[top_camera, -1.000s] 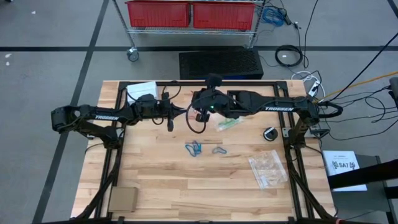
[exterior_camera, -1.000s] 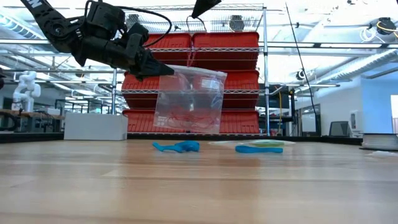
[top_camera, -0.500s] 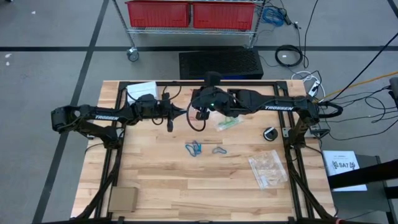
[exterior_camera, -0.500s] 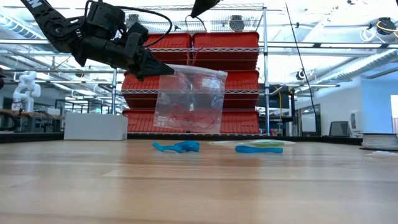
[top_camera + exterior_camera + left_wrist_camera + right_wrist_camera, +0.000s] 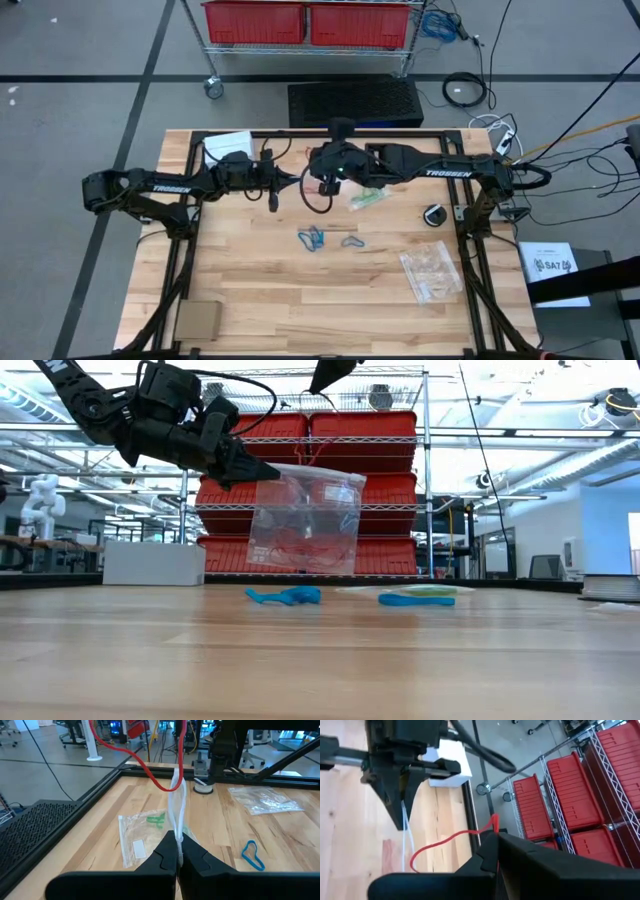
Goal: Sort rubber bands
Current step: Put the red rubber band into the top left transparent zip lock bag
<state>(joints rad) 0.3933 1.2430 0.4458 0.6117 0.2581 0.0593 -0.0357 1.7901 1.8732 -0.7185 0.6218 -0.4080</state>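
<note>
A clear plastic bag [image 5: 305,520] hangs in the air over the table's far middle, with my left gripper [image 5: 178,840] shut on it. Thin red lines show in its lower part. Above it my right gripper [image 5: 496,836], at the top of the low view [image 5: 324,380], is shut on a red rubber band [image 5: 150,772]. Three blue rubber bands [image 5: 312,238] [image 5: 350,241] lie flat on the wood nearer the middle. Green bands [image 5: 156,818] lie inside a second clear bag [image 5: 367,198] flat on the table. My left gripper pinches the bag's top edge at one upper corner [image 5: 178,822] between its two fingers, coming nearly level from the table's left. The bag hangs below, clear of the table. My right gripper pinches the red band's upper end [image 5: 495,822] between its fingertips, slanting down from the right. The band hangs slack as a loop, its lowest bend [image 5: 167,788] at the bag's top edge; whether it is inside the bag I cannot tell.
A third clear bag [image 5: 432,272] lies at the right front. A white box [image 5: 228,148] sits at the far left, a cardboard piece [image 5: 197,320] at the near left, a black round part [image 5: 434,215] at the right. Black frame rails [image 5: 330,134] border the table.
</note>
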